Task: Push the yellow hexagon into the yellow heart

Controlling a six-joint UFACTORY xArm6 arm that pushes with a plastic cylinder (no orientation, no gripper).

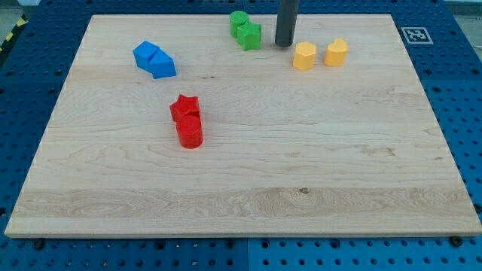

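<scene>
**Rod waits just left of the two yellow blocks**

From where I stand, my tip [283, 45] rests on the wooden board [241, 188] near the view's top, between the green pair and the yellow pair. There are no jaws on this arm to spread or press, only the plain rod.

The yellow hexagon [304, 56] sits just to the right of the tip, apart from it. The yellow heart [337, 53] lies a little further right, near the hexagon but with a gap between them; which of the two is which I judge with some doubt, as both read as small chunky shapes.

To do this well, I would want the tip set squarely behind the hexagon's left face, slightly lower than now, then driven steadily rightward through its centre, so it slides straight into the heart instead of spinning off.

The rod's upper length is cut off by the top edge. The green blocks [245, 31], blue blocks [154, 60], red star [184, 108] and red cylinder [190, 132] stand well clear.
</scene>
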